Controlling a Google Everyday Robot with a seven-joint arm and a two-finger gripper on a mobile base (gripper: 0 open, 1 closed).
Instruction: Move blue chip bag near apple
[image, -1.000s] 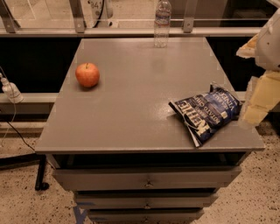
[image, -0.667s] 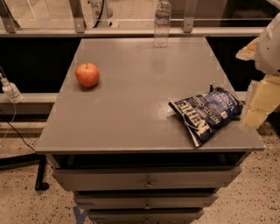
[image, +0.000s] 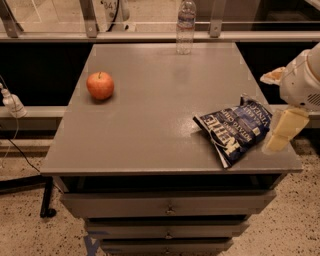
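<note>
The blue chip bag, crinkled dark foil with white lettering, lies flat near the front right corner of the grey table. The red-orange apple stands upright on the left side of the table, far from the bag. My gripper, cream-coloured below a white arm housing, hangs at the table's right edge, right beside the bag's right end. It holds nothing that I can see.
A clear plastic water bottle stands at the back edge of the table. A metal rail and glass run behind it. Drawers sit under the tabletop. A white bottle and a cable are at the left.
My gripper has moved slightly down and left, closer to the bag's right end. The bag and the apple have not moved.
</note>
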